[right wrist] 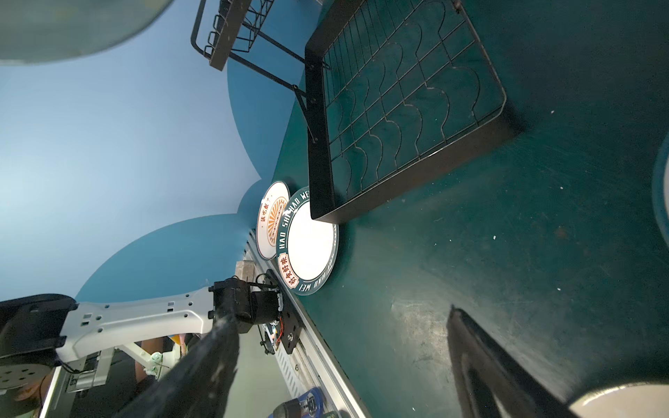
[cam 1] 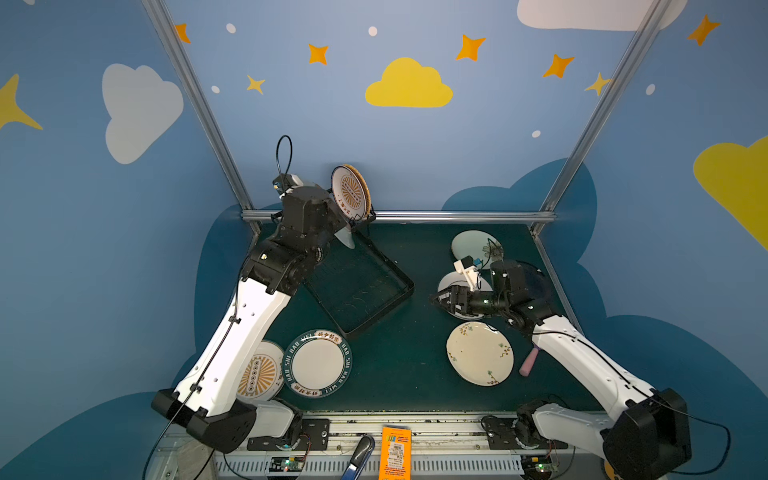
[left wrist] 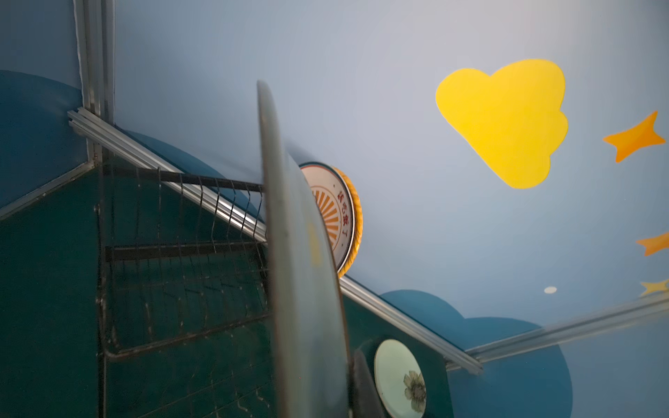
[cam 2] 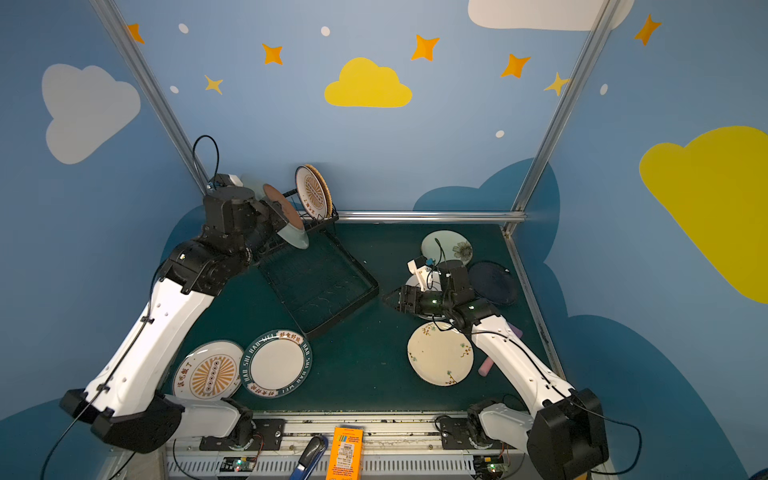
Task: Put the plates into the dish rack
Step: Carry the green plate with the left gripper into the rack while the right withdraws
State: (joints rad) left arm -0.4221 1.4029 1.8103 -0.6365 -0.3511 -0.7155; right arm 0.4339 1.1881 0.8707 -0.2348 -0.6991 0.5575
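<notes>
My left gripper is shut on a pale green plate with a brown underside. It holds the plate upright above the raised basket of the black dish rack. Two plates stand in that basket: a sunburst plate and an orange woven one behind it. My right gripper is open and empty, well above the mat beside a white plate. Flat on the mat lie a sunburst plate, a lettered-rim plate, a cream floral plate, a pale green flower plate and a navy plate.
A pink handle lies under the right forearm, next to the cream floral plate. An aluminium rail bounds the mat at the back. An orange box and a blue tool sit on the front ledge.
</notes>
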